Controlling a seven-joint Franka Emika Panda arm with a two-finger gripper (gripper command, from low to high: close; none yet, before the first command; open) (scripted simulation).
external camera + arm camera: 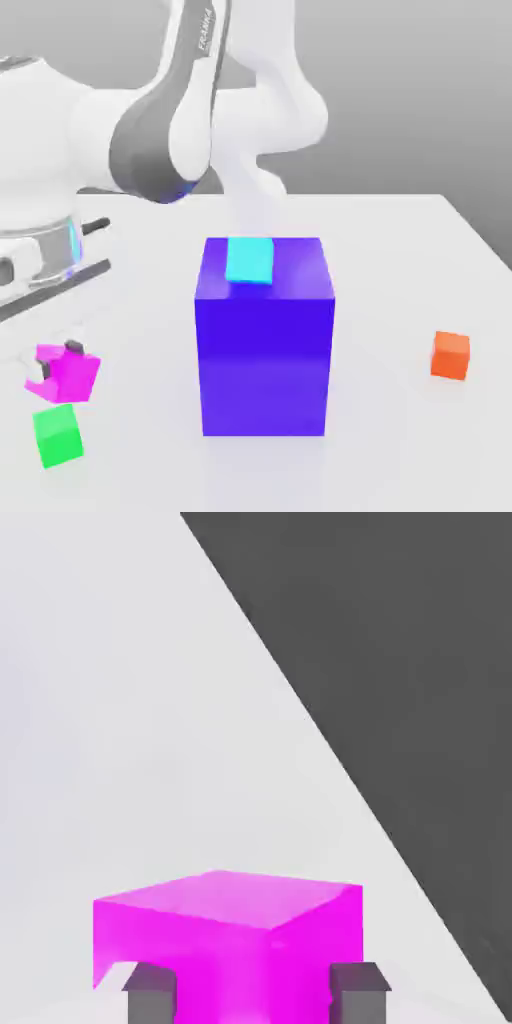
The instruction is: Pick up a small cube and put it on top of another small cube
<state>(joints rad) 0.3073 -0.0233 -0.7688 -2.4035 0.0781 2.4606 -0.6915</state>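
The table is a plain, pale, smooth surface, its far edge meeting a grey wall that shades darker toward the exterior view's right, and from the hand the white tabletop (150,732) runs along a slanting edge to a dark grey area beyond; a big blue-purple block (263,350) stands near the middle of it, with a flat bright cyan patch (250,260) showing on its top, while over toward the exterior view's right a small orange-red cube (450,356) sits alone, well apart from the block, and the white and dark grey robot arm (165,140) reaches in from the exterior view's left; down at that side the jaws (58,358) are closed in on the small magenta cube (76,374), one dark fingertip at either side of it, so they stand only as far apart as the cube lets them and I'd say they have it clamped; the cube is bright, plain and glossy-looking, a paler pink on its top face, turned so that one upright edge comes between the tips, and in the exterior view it appears just beside a small green cube (58,436), though whether those two touch I cannot tell
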